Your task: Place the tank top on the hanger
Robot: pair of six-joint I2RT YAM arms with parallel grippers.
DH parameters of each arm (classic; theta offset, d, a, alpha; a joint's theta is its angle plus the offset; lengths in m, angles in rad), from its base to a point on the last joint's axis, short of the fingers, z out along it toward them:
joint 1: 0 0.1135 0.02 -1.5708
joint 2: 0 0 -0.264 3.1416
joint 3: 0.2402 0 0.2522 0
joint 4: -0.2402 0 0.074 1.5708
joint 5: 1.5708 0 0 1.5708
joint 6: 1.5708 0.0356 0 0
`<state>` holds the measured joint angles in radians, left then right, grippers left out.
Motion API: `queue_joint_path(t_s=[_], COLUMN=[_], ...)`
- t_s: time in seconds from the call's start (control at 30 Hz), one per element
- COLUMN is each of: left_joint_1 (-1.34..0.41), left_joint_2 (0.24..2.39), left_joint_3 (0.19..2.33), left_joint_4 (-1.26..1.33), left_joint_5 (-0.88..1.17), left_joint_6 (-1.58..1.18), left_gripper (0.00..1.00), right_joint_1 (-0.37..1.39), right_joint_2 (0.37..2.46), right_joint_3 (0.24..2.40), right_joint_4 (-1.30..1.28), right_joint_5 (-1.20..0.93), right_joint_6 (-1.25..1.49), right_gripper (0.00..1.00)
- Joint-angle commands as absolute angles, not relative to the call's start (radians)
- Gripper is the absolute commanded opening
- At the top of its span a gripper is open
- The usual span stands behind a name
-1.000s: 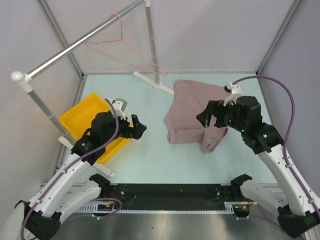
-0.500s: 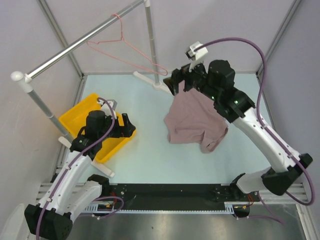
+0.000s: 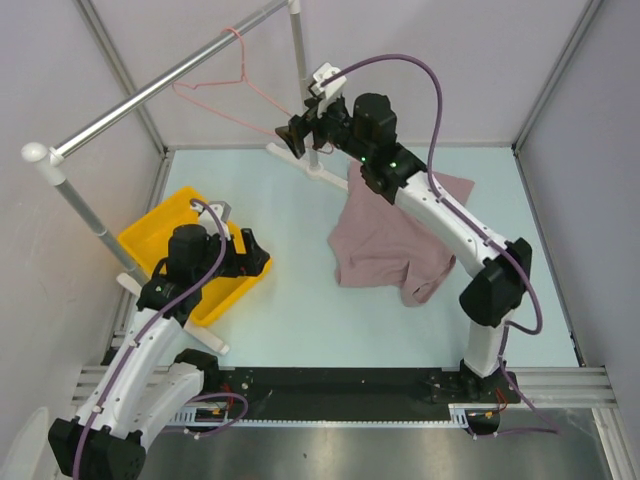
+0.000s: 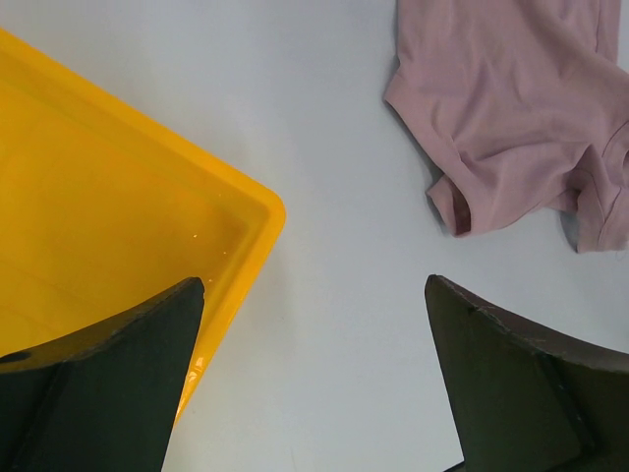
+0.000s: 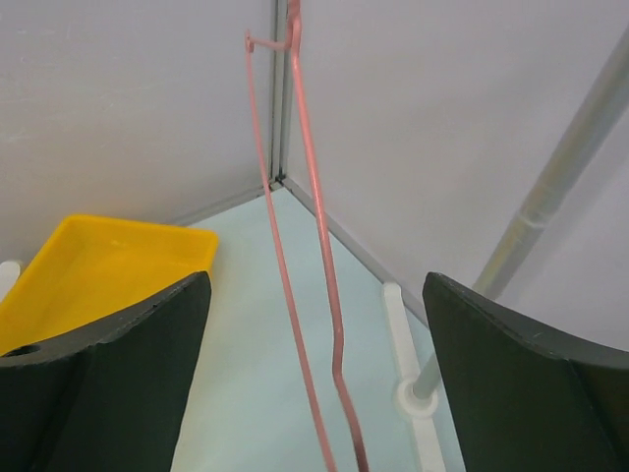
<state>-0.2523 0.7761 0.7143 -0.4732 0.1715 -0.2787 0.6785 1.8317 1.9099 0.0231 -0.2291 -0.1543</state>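
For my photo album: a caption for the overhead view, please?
Right gripper open at the pink hanger; tank top lies on the table.

Right gripper [image 5: 314,383]: jaws wide, both hanger [image 5: 318,197] wires run down the gap, apart from either finger. Rack post [image 5: 550,187] and its foot [image 5: 408,393] stand just beside the right finger, with walls close behind. Left gripper [image 4: 314,383]: spread over the bin [image 4: 118,226] corner. Bare table [image 4: 334,246] lies between bin and top [image 4: 511,108].

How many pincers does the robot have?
2. The left pincer hovers over the yellow bin's corner; the right pincer is raised by the pink hanger. None seems hidden.
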Motion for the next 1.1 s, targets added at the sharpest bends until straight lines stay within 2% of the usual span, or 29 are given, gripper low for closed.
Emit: queue_joint_path(t_s=[0.0, 0.23, 0.5, 0.6, 0.63, 0.7, 0.73, 0.8, 0.83, 0.93, 1.0, 1.07], left_joint_1=[-0.242, -0.241, -0.236, -0.236, -0.236, -0.233, -0.233, -0.232, -0.232, -0.232, -0.233, -0.232], left_joint_2=[0.755, 0.747, 0.718, 0.715, 0.713, 0.710, 0.707, 0.695, 0.692, 0.680, 0.681, 0.680], left_joint_3=[0.706, 0.707, 0.704, 0.703, 0.704, 0.704, 0.704, 0.704, 0.703, 0.699, 0.698, 0.699], left_joint_4=[-0.439, -0.448, -0.449, -0.448, -0.448, -0.449, -0.449, -0.449, -0.449, -0.446, -0.446, -0.449], left_joint_5=[0.175, 0.155, 0.140, 0.149, 0.150, 0.156, 0.158, 0.150, 0.146, 0.141, 0.137, 0.114], left_joint_6=[-0.272, -0.279, -0.282, -0.284, -0.284, -0.284, -0.282, -0.282, -0.282, -0.284, -0.284, -0.287], left_gripper=[1.00, 0.99, 0.99, 0.99, 0.99, 0.99, 0.99, 0.99, 0.99, 1.00, 0.99, 0.99], right_joint_1=[0.675, 0.681, 0.680, 0.680, 0.680, 0.680, 0.680, 0.684, 0.690, 0.709, 0.724, 0.733], right_joint_2=[1.934, 2.105, 2.175, 2.177, 2.175, 2.171, 2.165, 2.155, 2.151, 2.138, 2.129, 2.122], right_joint_3=[2.139, 2.386, 2.500, 2.502, 2.502, 2.496, 2.491, 2.485, 2.484, 2.484, 2.487, 2.490], right_joint_4=[0.072, -0.076, -0.222, -0.262, -0.270, -0.284, -0.281, -0.275, -0.272, -0.261, -0.252, -0.244], right_joint_5=[-0.281, -0.279, -0.327, -0.322, -0.319, -0.319, -0.319, -0.318, -0.313, -0.276, -0.238, -0.216], right_joint_6=[-0.179, -0.175, -0.183, -0.179, -0.172, -0.166, -0.160, -0.158, -0.160, -0.187, -0.201, -0.204], right_gripper=[0.93, 0.92, 0.85, 0.75, 0.65, 0.54, 0.44, 0.33, 0.22, 0.04, 0.00, 0.00])
